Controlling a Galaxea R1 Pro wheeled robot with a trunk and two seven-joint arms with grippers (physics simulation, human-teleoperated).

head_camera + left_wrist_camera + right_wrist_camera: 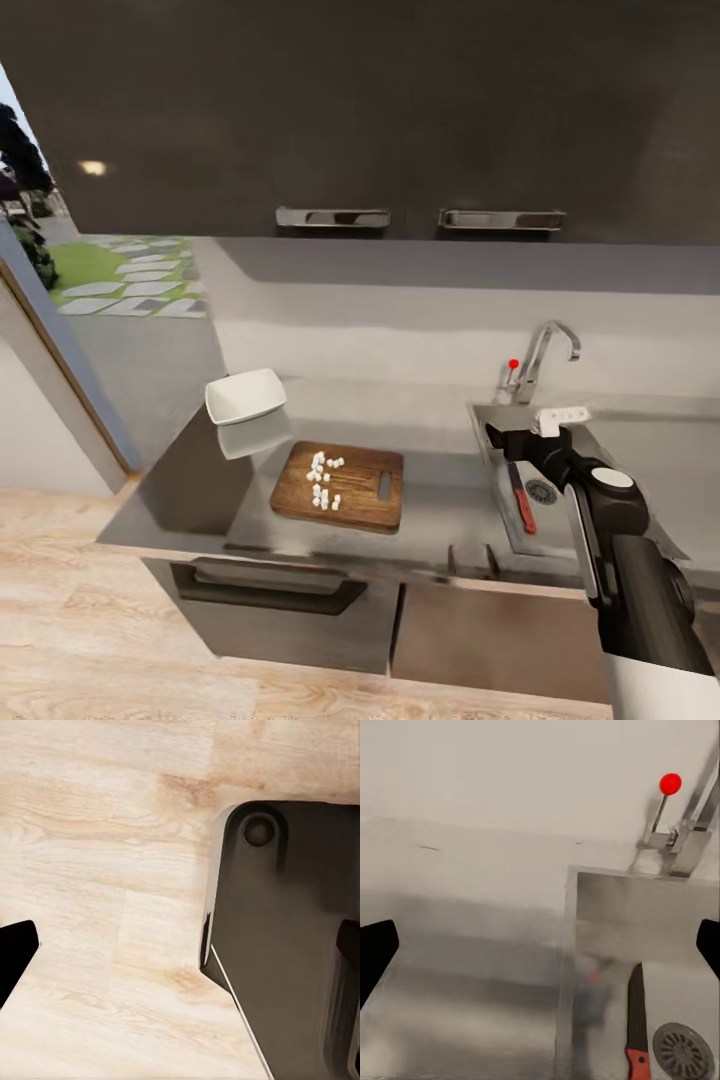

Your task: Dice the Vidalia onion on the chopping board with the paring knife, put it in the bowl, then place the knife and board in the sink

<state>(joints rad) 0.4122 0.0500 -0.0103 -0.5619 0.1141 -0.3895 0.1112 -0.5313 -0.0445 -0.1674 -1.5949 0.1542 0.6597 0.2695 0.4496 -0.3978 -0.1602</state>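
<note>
Inside sink, paring knife

Paring knife is lying flat in the grey metal sink, reddish handle toward the near edge, dark blade pointing toward the chrome tap, just beside the round drain. Brown chopping board is sitting flat on the glossy grey countertop left of the sink, slot handle toward the sink, with small white diced onion pieces scattered on it. Shallow white bowl is resting empty at the counter's left end, near the board's far-left corner.
</note>
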